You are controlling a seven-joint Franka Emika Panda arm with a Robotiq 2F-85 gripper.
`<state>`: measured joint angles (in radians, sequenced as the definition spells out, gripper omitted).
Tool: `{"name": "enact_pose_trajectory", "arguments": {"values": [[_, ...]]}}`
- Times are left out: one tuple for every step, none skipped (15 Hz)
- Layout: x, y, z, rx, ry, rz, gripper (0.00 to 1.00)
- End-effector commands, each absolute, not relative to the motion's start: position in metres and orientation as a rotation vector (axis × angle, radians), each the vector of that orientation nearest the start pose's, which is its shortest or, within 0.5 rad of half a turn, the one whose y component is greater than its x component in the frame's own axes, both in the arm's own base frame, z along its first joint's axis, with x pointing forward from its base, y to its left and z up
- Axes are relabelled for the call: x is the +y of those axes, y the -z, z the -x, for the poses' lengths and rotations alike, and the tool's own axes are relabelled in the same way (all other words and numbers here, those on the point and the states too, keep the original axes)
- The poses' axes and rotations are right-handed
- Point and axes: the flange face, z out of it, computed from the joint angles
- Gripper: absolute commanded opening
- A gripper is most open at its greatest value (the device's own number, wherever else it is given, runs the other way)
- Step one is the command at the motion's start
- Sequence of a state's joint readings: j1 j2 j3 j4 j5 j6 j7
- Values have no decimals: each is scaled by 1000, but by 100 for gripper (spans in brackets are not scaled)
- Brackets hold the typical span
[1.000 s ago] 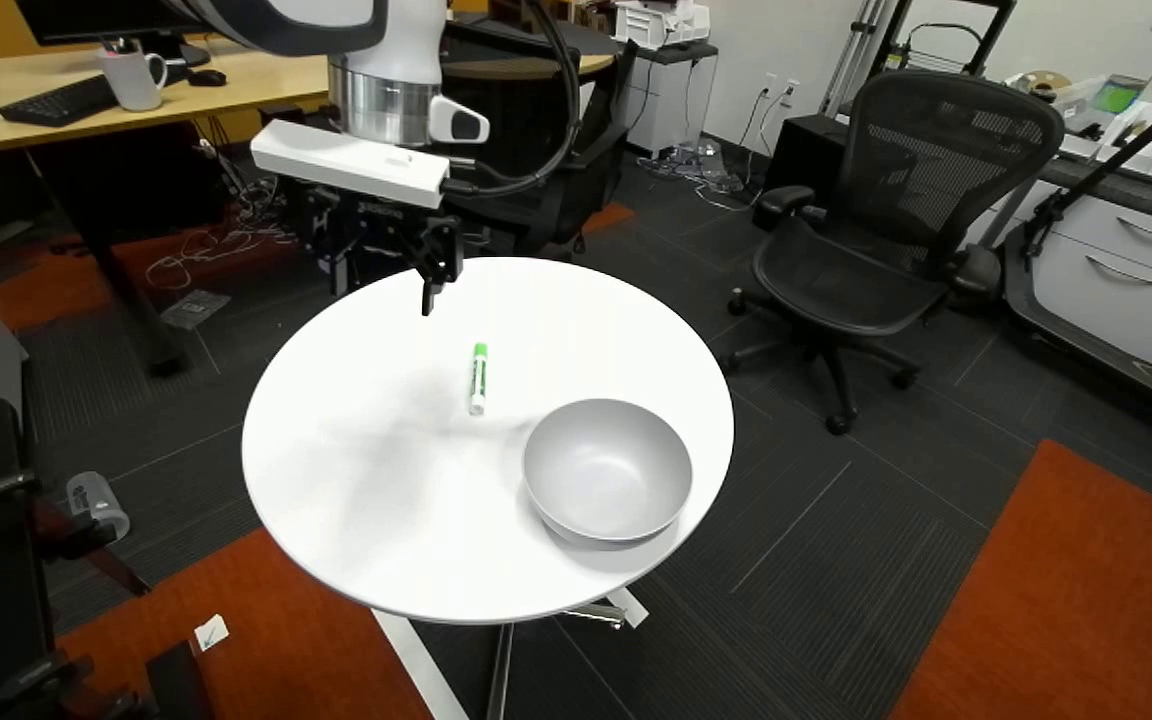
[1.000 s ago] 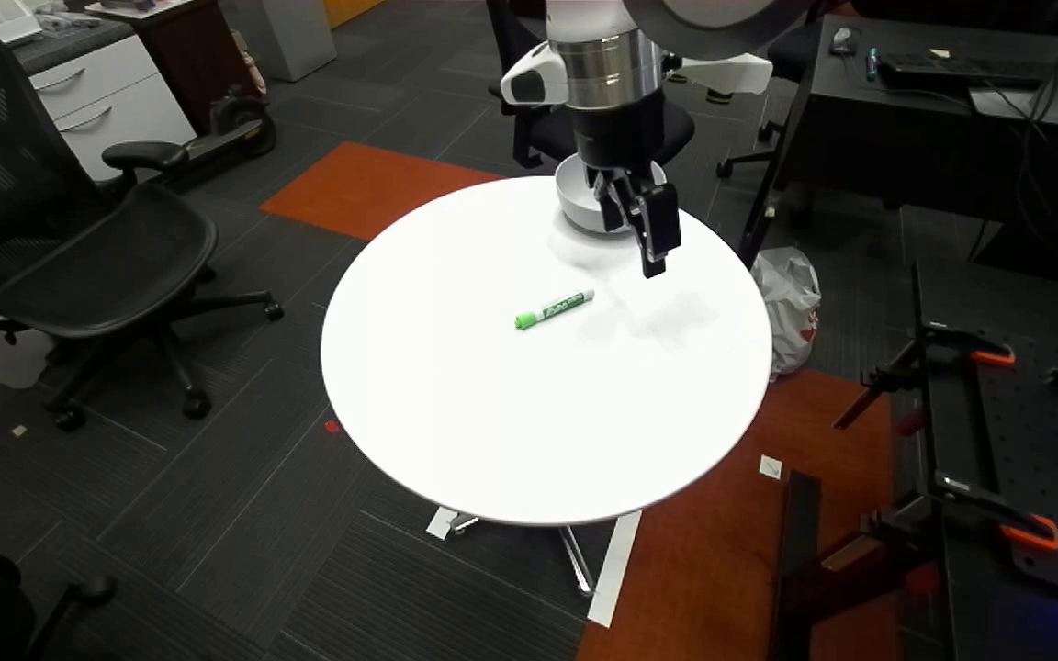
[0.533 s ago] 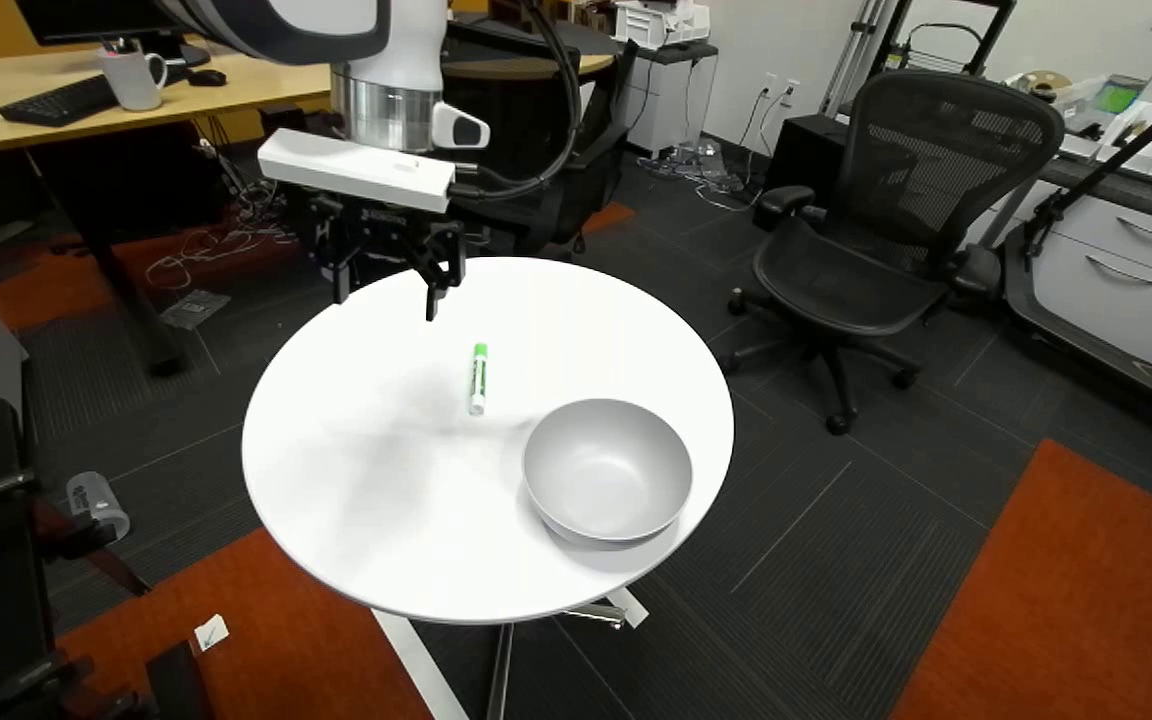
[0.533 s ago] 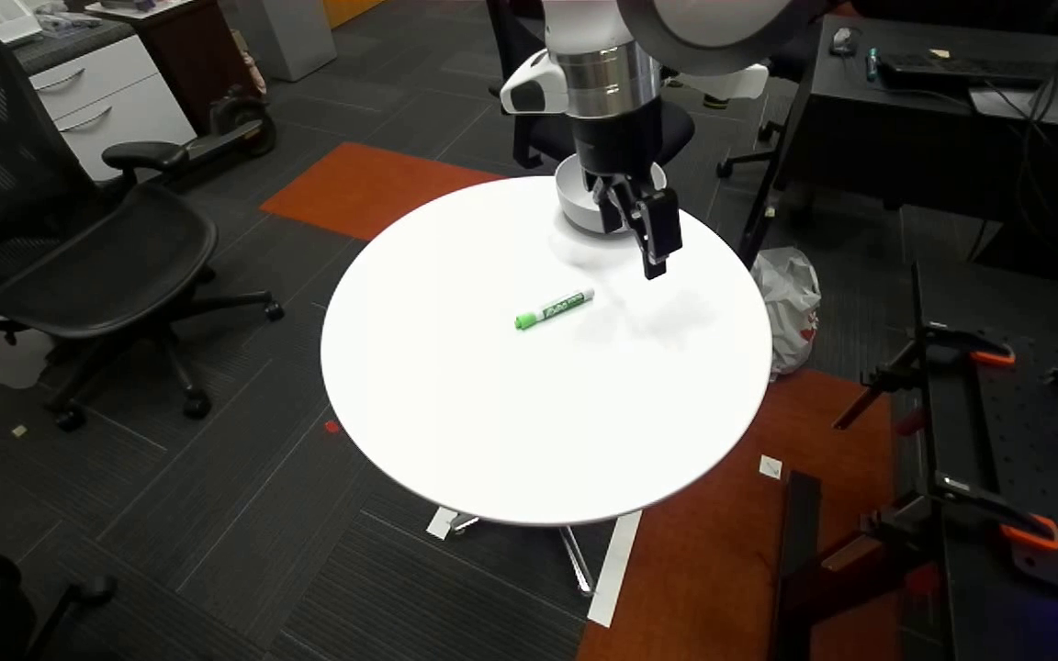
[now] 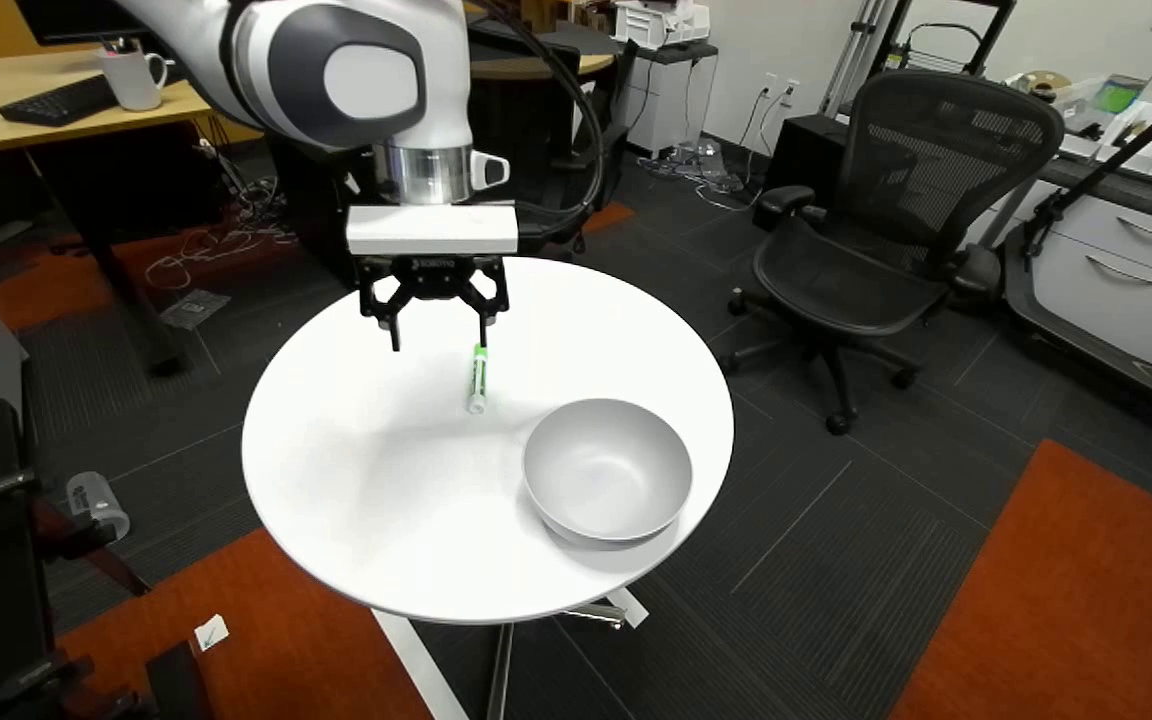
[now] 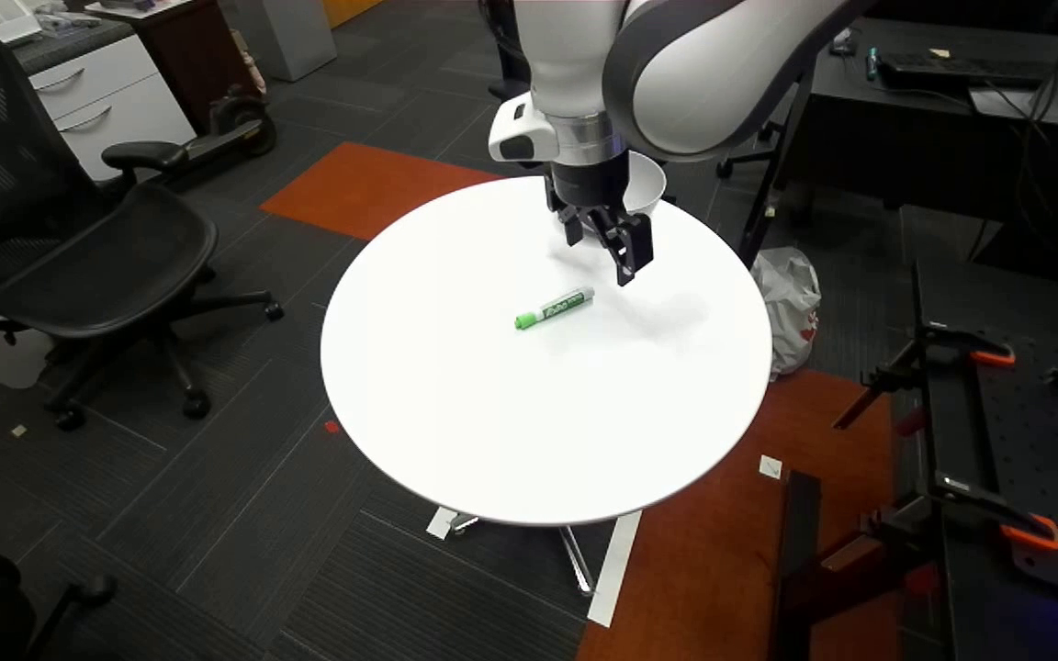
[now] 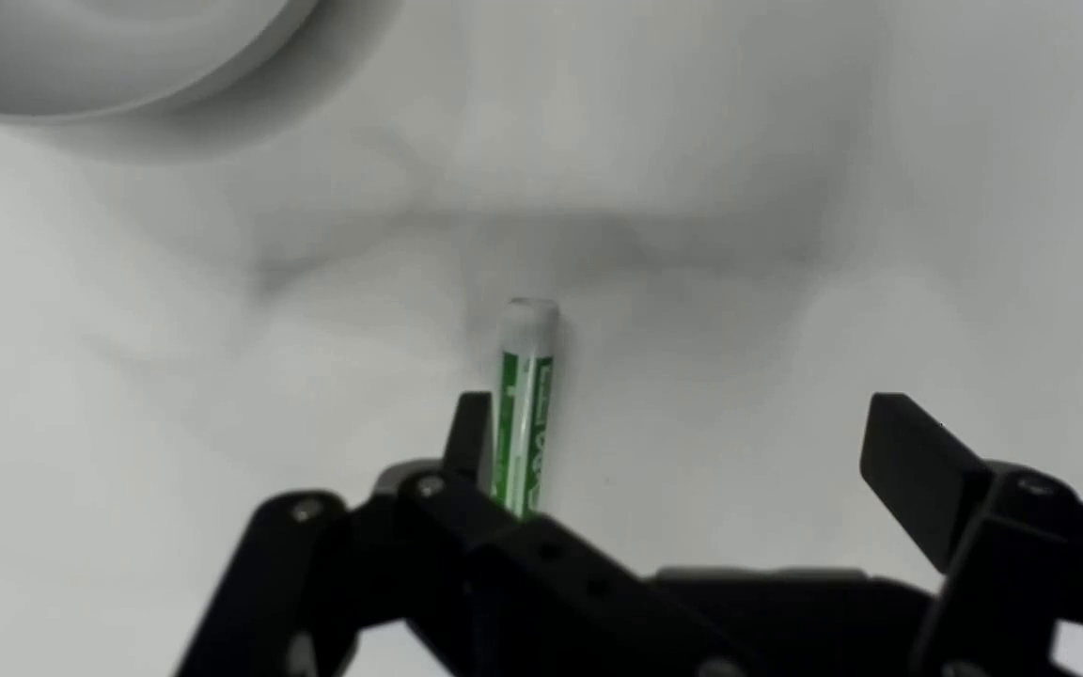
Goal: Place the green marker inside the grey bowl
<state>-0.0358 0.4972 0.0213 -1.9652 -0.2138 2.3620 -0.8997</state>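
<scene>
The green marker lies flat on the white round table in both exterior views [image 5: 477, 385] [image 6: 557, 307]. The light grey bowl [image 5: 608, 468] stands near the table's edge with nothing in it. In an exterior view the arm partly hides the bowl [image 6: 647, 184]. My gripper [image 5: 440, 343] is open and empty above the table, beside the marker's green-cap end; it also shows in an exterior view [image 6: 600, 257]. In the wrist view the marker [image 7: 525, 414] shows just inside the left finger of the open gripper [image 7: 682, 404], its cap end hidden. The bowl [image 7: 109, 52] is at top left.
The white round table [image 5: 356, 530] has an open rim with floor around it. A black office chair [image 5: 896, 220] stands beyond it. A desk with a mug [image 5: 133, 80] is behind the arm. A black bench with orange-tipped clamps [image 6: 997, 441] stands near the table.
My gripper has moved right and lower in an exterior view, closer to the marker, and has turned so both fingers face that camera squarely. The marker and bowl have not moved.
</scene>
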Motion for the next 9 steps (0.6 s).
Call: {"name": "enact_pose_trajectory", "arguments": {"values": [[-19, -190, -629, -1724, -107, 2724, 100], [-20, -184, -633, -1735, -80, 2712, 100], [-21, -179, -637, -1744, -67, 2694, 100], [-22, -173, -640, -1757, -61, 2679, 100], [-22, -167, -643, -1763, -65, 2666, 100], [-23, -162, -647, -1773, -70, 2654, 100], [-22, -158, -650, -1781, -69, 2640, 100], [-22, -154, -653, -1785, -65, 2633, 100], [-22, -150, -656, -1793, -62, 2622, 100]]}}
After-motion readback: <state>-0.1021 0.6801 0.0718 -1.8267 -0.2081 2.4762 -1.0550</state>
